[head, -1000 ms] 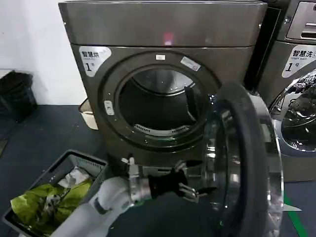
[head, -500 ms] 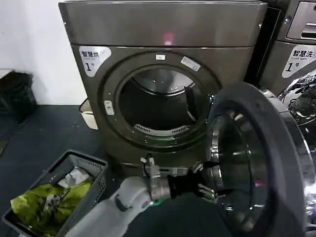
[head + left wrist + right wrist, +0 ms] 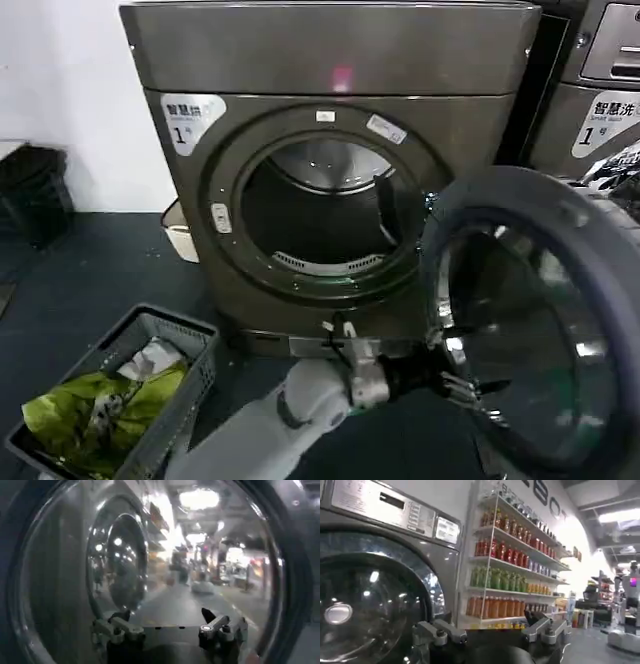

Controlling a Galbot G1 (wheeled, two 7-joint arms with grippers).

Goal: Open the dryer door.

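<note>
Left gripper [image 3: 462, 383], at the end of the pale left arm that reaches across low in front of the machine, sits against the grey inner side of the dryer door [image 3: 535, 320], near its lower edge on the side towards the drum. In the left wrist view its two fingers [image 3: 212, 626] stand well apart with nothing between them, pointed at the glass, so it looks to be pushing with a wide-spread gripper rather than clamping anything; whether the tips actually touch the door is hard to tell through the reflections. That placement makes sense: pressing on the inner face, away from the hinge, swings the door outward without needing a grip. The door hangs to the right of the dryer [image 3: 330, 170], hinged on the right of the round opening [image 3: 320, 215], already swung well clear so the drum is exposed. Its inner face points back towards the robot and a little left, its flat plane stands upright, and its width runs out from the hinge towards the neighbouring machine [image 3: 600, 110]. A basket of laundry [image 3: 110, 400] sits on the floor at lower left. Right gripper [image 3: 490, 632] hangs parked with its fingers spread and empty, facing the neighbouring machine and shelves of bottles [image 3: 510, 555].
</note>
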